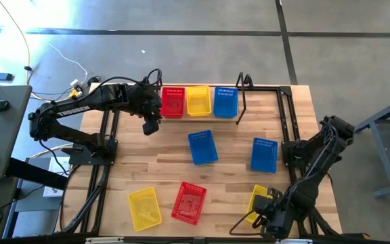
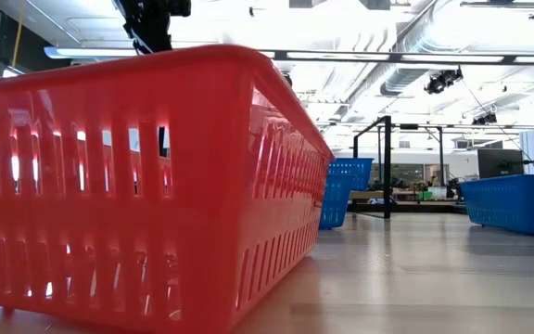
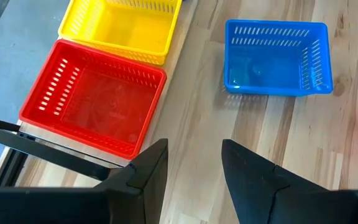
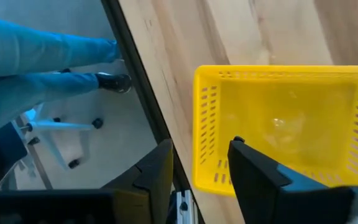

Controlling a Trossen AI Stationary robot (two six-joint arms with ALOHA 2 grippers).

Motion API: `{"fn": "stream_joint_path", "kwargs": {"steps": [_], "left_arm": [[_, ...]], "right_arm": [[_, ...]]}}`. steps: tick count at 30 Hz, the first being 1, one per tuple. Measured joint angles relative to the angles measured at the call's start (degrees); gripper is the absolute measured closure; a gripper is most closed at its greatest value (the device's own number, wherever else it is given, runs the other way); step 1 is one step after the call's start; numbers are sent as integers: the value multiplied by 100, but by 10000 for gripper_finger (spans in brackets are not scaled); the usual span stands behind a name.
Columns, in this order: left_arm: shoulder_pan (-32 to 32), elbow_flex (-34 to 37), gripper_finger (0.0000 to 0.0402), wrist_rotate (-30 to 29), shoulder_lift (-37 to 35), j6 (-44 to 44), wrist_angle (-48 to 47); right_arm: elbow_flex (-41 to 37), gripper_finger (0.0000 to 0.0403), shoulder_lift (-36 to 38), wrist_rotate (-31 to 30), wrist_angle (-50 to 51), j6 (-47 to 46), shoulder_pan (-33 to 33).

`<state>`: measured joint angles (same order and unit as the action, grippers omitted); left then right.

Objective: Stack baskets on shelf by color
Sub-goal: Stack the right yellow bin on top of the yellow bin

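— What did it look like from overhead?

— The shelf (image 1: 263, 89) ran along the twelve o'clock edge of the worktop (image 1: 229, 176), with a red basket (image 1: 172, 102), a yellow basket (image 1: 198, 100) and a blue basket (image 1: 225, 102) side by side on it. The left end effector (image 1: 150, 126) hung just off the lower-left corner of the red one. Two more blue baskets (image 1: 202, 147) (image 1: 264, 154) lay mid-worktop, and a loose yellow basket (image 1: 144, 207) and a loose red basket (image 1: 189, 202) sat toward six o'clock. The right end effector (image 1: 266, 213) was over a third yellow basket (image 1: 258, 201) near five o'clock.

— And from table height?

— Mostly a red basket (image 2: 146, 186) close up, blue ones (image 2: 346, 190) (image 2: 517, 202) behind.

— The left wrist?

— Its fingers (image 3: 151, 171) stood moderately apart, holding nothing, above bare wood beside the shelved red basket (image 3: 95, 99).

— The right wrist?

— Fingers (image 4: 160, 168) parted, straddling the near wall of the yellow basket (image 4: 291, 124); not closed on it. A person's blue trouser legs (image 4: 42, 62) showed beyond the worktop edge.
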<state>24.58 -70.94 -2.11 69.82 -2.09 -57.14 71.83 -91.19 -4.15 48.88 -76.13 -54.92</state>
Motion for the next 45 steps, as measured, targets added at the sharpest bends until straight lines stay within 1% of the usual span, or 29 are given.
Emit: {"fn": "stream_joint_path", "kwargs": {"steps": [4,12,25,28,30,33,34,37,39,41,45], "left_arm": [[0,0,259,0,0,41,0],[0,0,259,0,0,57,0],[0,0,259,0,2,44,0],[0,0,259,0,2,44,0],[0,0,259,0,2,44,0],[0,0,259,0,2,44,0],[0,0,259,0,2,44,0],[0,0,259,0,2,44,0],[0,0,259,-4,2,93,0],[0,0,259,-62,2,285,0],[0,0,259,-260,2,602,-2]], "right_arm": [[-83,261,-171,-95,-246,3,-103],[-87,261,-683,36,-626,8,-109],[-87,263,-1349,601,-661,-317,-111],[-87,285,-1387,615,-630,-361,-102],[-85,319,-1387,616,-631,-360,-71],[-85,382,-1387,622,-631,-355,-20],[-83,391,-1385,622,-631,-355,-6],[-83,385,-1372,621,-627,-401,45],[-30,392,-1355,617,-583,-462,90],[130,398,-1353,608,-572,-433,133],[427,400,-1340,593,-485,-323,280]]}}
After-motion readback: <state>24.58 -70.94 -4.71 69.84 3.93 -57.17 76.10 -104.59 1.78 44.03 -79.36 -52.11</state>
